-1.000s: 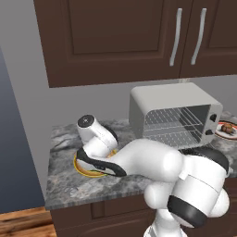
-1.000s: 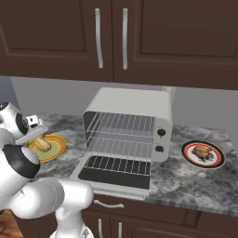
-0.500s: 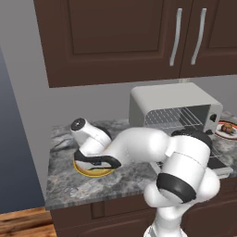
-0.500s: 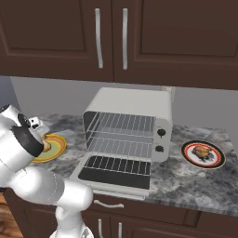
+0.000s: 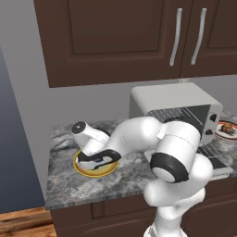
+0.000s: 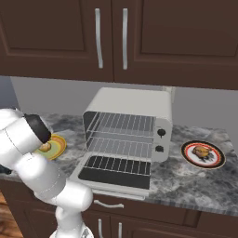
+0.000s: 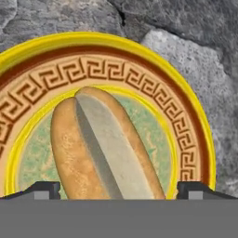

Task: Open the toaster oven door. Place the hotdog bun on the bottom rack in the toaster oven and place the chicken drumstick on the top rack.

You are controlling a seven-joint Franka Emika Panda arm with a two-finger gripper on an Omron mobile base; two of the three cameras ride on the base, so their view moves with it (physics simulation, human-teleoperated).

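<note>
The hotdog bun lies on a yellow patterned plate, split side up, and shows as a tan bit in the right base view. My gripper is open, low over the plate, with one fingertip on each side of the bun and apart from it. The toaster oven stands mid-counter with its door folded down flat. Inside are the top rack and the bottom rack, both bare. The chicken drumstick rests on a dark-rimmed plate right of the oven.
Dark wall cabinets hang over the grey granite counter. A wall closes the counter's left end. My own arm arches across the counter between the oven and the yellow plate.
The hand has come down from above the yellow plate to just over the bun, and the forearm has swung up higher over the counter. The jaws stayed open. Nothing else moved.
</note>
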